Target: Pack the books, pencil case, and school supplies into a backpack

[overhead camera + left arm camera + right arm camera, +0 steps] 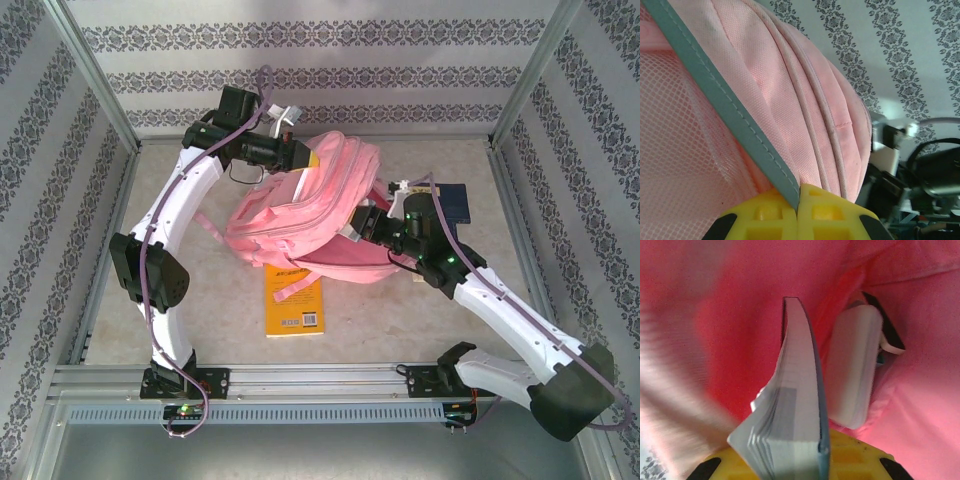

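The pink backpack lies in the middle of the table, its top end lifted. My left gripper is at that top end, and in the left wrist view its yellow fingers are shut on the backpack's grey trim strip. My right gripper reaches into the backpack's opening from the right. Inside the pink lining, my right gripper is shut on a thin grey-blue pad, held edge-up. A pale rounded pencil case lies beside the pad inside the backpack. A yellow-orange book lies partly under the backpack.
A dark navy book lies flat at the right behind my right arm. Metal frame posts and patterned walls close in the table on three sides. Loose pink straps trail over the yellow book.
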